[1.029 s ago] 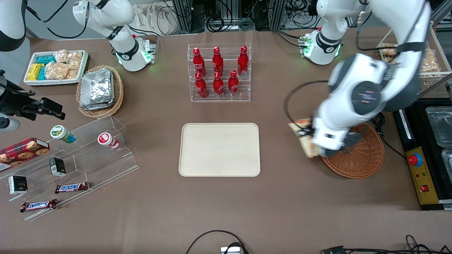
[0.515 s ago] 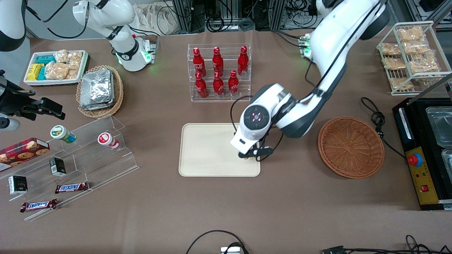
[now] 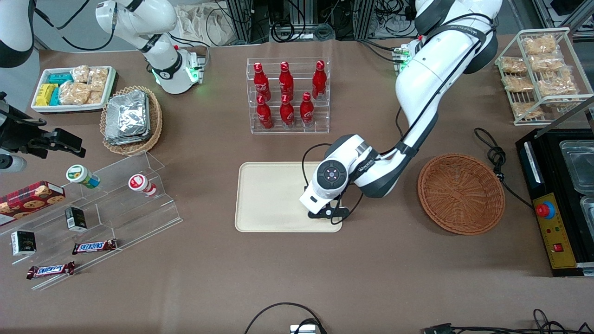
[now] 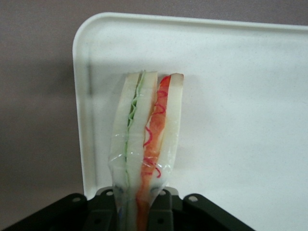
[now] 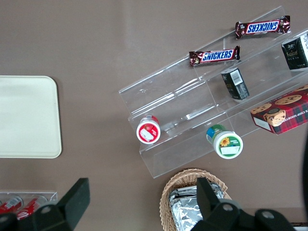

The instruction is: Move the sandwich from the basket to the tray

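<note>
One small triangular wedge of pale white bread, the sandwich [image 4: 147, 139], with green and red filling along its cut edge, stands on edge pinched in the left arm's black two-finger pincer [image 3: 325, 214]; it hangs low over the corner of the flat cream rectangular tray [image 3: 274, 195] that is nearest the front camera, toward the working arm's end; whether it touches the tray cannot be told. A second ago the pincer was lifting it at the round reddish-brown wicker basket [image 3: 461, 195], which now lies empty on the brown table [image 3: 297, 273]; the carry looks finished, and by my judgement only lowering and letting go remain.
</note>
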